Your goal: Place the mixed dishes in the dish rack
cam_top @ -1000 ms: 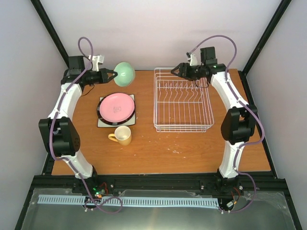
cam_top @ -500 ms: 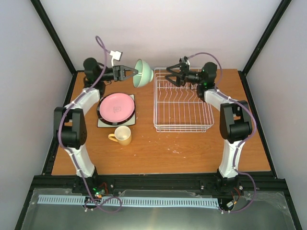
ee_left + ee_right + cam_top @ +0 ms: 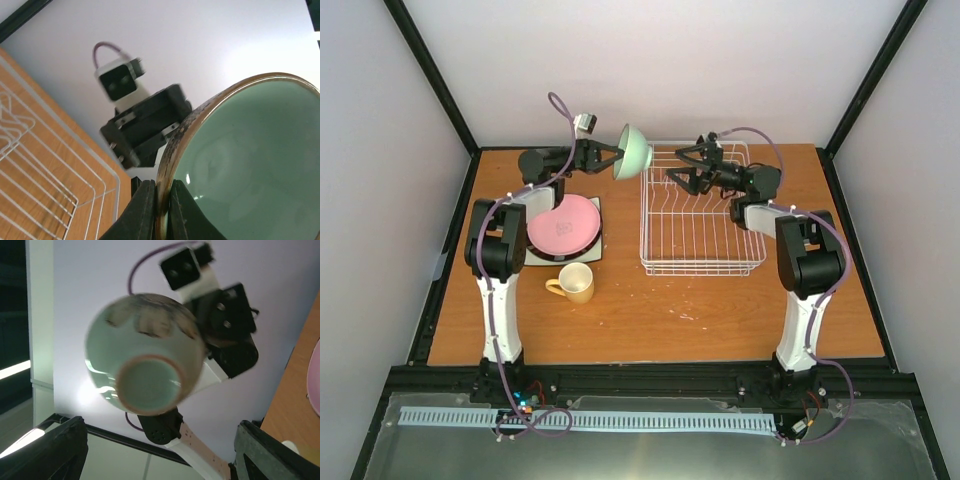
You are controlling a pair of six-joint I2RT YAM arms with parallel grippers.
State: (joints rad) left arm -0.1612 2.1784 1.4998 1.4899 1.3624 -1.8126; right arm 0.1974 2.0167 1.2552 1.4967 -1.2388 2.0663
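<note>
My left gripper is shut on the rim of the mint-green bowl and holds it tilted in the air by the back left corner of the white wire dish rack. The left wrist view shows the fingers pinching the bowl's brown rim. My right gripper is open and empty above the rack's back left, facing the bowl's underside. The pink plate lies on a dark-rimmed plate atop the white square plate. The yellow mug stands in front.
The rack holds no dishes and its upright tines run along the back half. The back wall stands close behind both grippers. Black frame posts rise at the back corners. The wooden table shows bare between the mug and the near edge.
My left arm has swung the bowl to the right, from above the plates to the rack's back left corner. My right gripper has risen a little, turned and opened wider.
</note>
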